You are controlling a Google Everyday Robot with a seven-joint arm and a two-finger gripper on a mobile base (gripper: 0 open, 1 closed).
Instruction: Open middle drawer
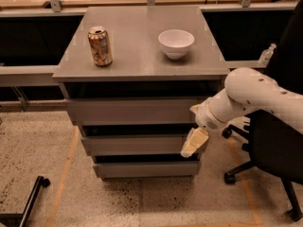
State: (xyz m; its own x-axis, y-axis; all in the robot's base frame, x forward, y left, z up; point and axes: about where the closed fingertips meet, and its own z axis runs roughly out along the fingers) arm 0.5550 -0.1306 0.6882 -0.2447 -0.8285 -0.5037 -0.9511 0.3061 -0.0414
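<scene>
Gripper (pixel 194 143) low at right end of middle drawer (pixel 135 144), spread or pressed together can't tell, drawer second of three grey fronts on cabinet (pixel 137 60), can (pixel 100 46) and white bowl (pixel 175 42) on top, black chair (pixel 274 145) at right

The arm (pixel 255 96) is a smooth, rounded white shell with a few small dark dots, perhaps screw holes. A greyish ring (pixel 209 122) marks its wrist. The hand (pixel 194 143), pale cream-yellow and tapered, sits at the right end of the middle drawer (pixel 135 144).
</scene>
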